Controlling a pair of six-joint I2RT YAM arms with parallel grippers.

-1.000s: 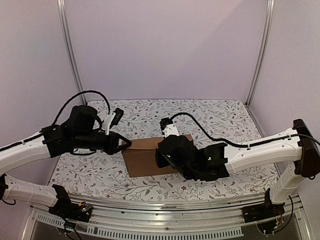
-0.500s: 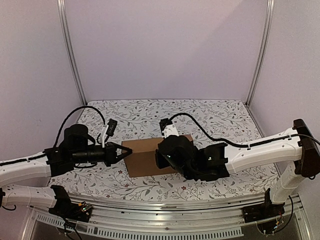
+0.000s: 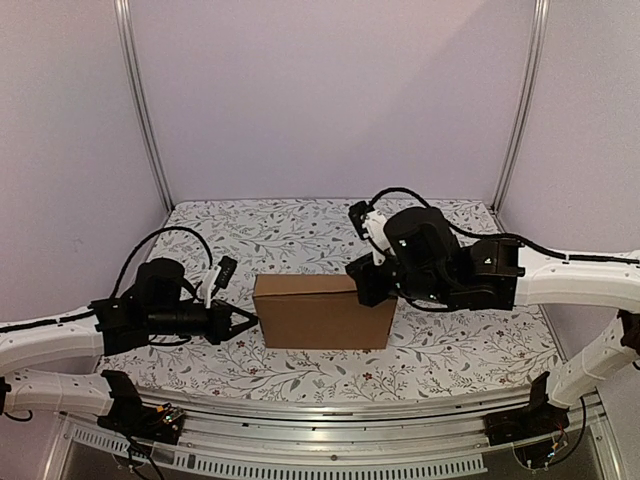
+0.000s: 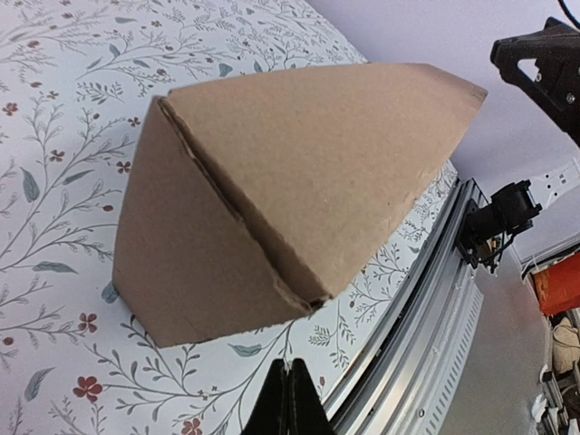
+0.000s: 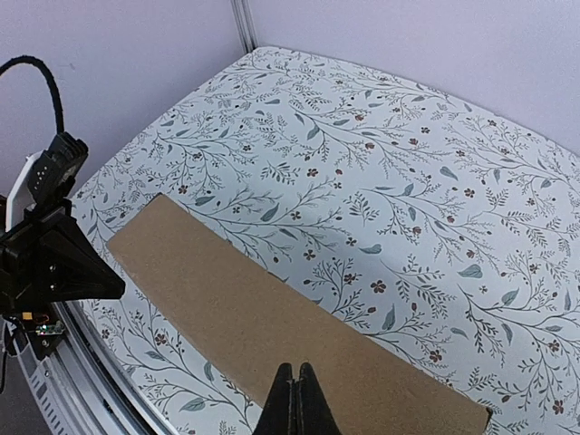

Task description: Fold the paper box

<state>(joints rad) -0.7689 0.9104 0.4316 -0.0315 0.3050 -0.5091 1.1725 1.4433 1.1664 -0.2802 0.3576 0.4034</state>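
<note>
Brown cardboard, plain and unprinted, makes up the paper box [image 3: 320,312], which sits closed on the flower-patterned bench [image 3: 450,350] between the two arms. Its long axis runs crosswise, from one tool toward the other.

The left tool [image 4: 291,373] has its fingers pressed together to a single point and holds nothing. It hangs low, at about the height of the box's side wall. The box lies straight ahead of it, short end first, just beyond the tips with a strip of bench showing between them, so they are apart. On that near end the left wrist view shows a seam where the lid's edge meets the end wall, slightly ragged and not quite flush.

The right tool [image 5: 294,376] is likewise pinched shut and empty. The box lies below and in front of it, its lid stretching away from the tips along the long axis. The tips are above the lid and do not touch it.

Judging from this, the folding looks nearly done. The left arm is the one lined up with the open-looking seam, so a push along the long axis would fall to it, with the right tool placed to steady the lid from above.
</note>
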